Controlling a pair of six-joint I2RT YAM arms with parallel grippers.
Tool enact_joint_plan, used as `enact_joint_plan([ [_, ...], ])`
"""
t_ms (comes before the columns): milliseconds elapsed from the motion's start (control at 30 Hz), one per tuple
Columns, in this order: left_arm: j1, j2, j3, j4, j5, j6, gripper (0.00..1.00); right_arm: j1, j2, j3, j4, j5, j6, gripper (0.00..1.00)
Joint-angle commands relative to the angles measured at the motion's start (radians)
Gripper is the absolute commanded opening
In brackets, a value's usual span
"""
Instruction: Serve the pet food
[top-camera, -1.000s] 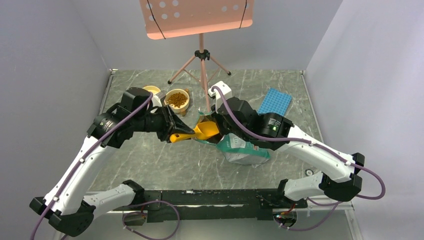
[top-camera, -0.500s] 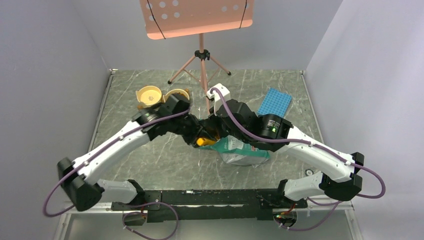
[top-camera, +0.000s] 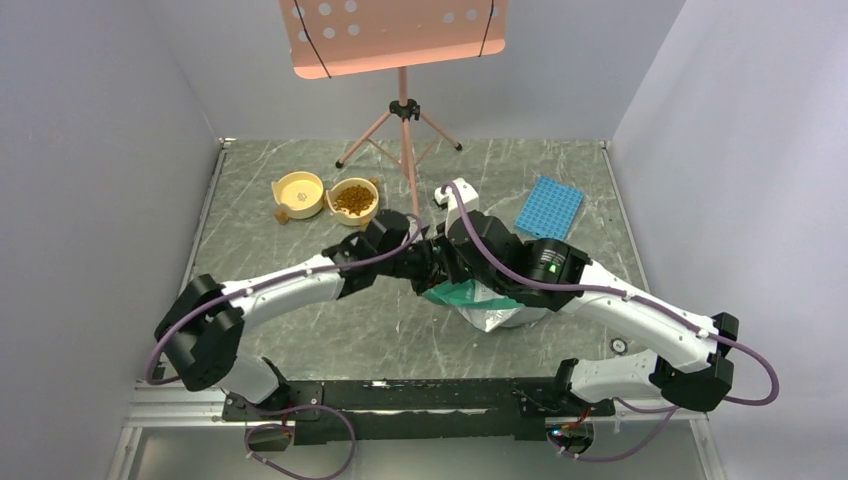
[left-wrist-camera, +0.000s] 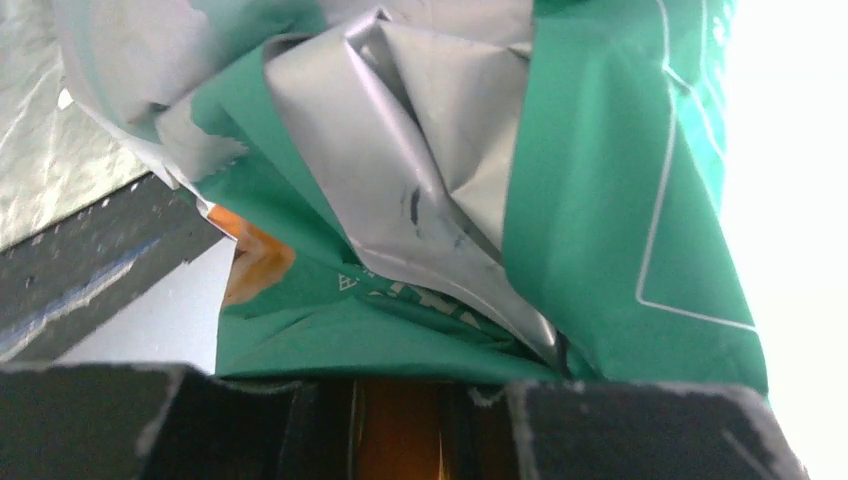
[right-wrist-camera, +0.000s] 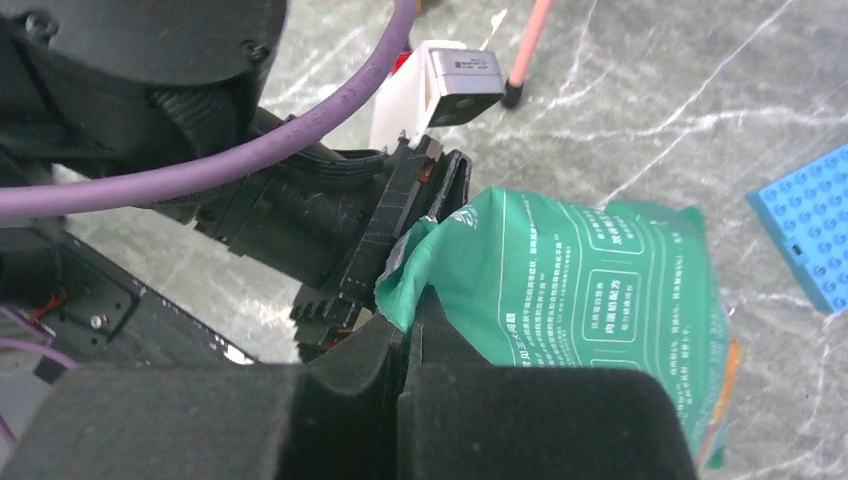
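Note:
Brown pet food (top-camera: 353, 199) fills the right of two small bowls at the back of the table. The teal-green bag (top-camera: 487, 303) lies in the middle, its printed side (right-wrist-camera: 580, 300) facing the right wrist camera. My right gripper (right-wrist-camera: 408, 330) is shut on the torn edge of the bag's mouth. My left gripper (left-wrist-camera: 400, 400) is pressed up to that mouth and is shut on the yellow scoop's handle (left-wrist-camera: 400, 432). The scoop's head is hidden inside the bag, behind green and silver folds (left-wrist-camera: 400, 190). No pet food shows inside the bag.
A paler bowl (top-camera: 299, 193) stands left of the filled one. A tripod stand (top-camera: 404, 130) with an orange board rises behind the bowls. A blue studded plate (top-camera: 548, 207) lies at the back right. My two wrists crowd together over the bag.
My left arm has swung right from beside the bowls to the bag, carrying the yellow scoop into its mouth. The right gripper has kept its hold and shifted slightly with the bag.

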Motion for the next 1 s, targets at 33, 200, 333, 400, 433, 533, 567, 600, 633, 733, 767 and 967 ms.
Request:
enact_joint_plan([
  [33,0.003,0.182,-0.336,0.874,-0.036,-0.047,0.00,0.003,-0.123,0.019,0.119,-0.021,0.043,0.00],
  [200,0.019,0.223,-0.390,1.302,0.035,-0.068,0.00,-0.049,-0.162,0.011,0.085,-0.013,0.041,0.00],
  [333,0.040,0.141,-0.376,1.243,0.095,0.032,0.00,-0.117,-0.194,-0.008,0.069,-0.015,0.037,0.00],
  [400,0.045,0.079,-0.375,1.172,0.112,0.095,0.00,-0.150,-0.205,-0.009,0.065,-0.007,0.031,0.00],
  [433,0.049,0.050,-0.376,1.138,0.121,0.118,0.00,-0.166,-0.208,-0.006,0.063,-0.002,0.025,0.00],
  [533,0.060,-0.011,-0.394,1.060,0.146,0.150,0.00,-0.187,-0.205,0.013,0.056,0.033,-0.003,0.00],
  [567,0.062,-0.029,-0.405,1.046,0.149,0.151,0.00,-0.191,-0.201,0.023,0.052,0.051,-0.011,0.00],
  [600,0.068,-0.048,-0.415,1.028,0.153,0.151,0.00,-0.193,-0.199,0.032,0.047,0.073,-0.018,0.00],
  [633,0.074,-0.068,-0.424,1.015,0.160,0.153,0.00,-0.196,-0.197,0.042,0.045,0.094,-0.025,0.00],
  [733,0.090,-0.140,-0.446,0.962,0.173,0.168,0.00,-0.207,-0.199,0.057,0.048,0.132,-0.047,0.00],
  [767,0.095,-0.168,-0.451,0.928,0.177,0.178,0.00,-0.212,-0.200,0.059,0.051,0.134,-0.056,0.00],
  [967,0.113,-0.325,-0.455,0.755,0.189,0.226,0.00,-0.227,-0.204,0.042,0.046,0.134,-0.077,0.00],
])
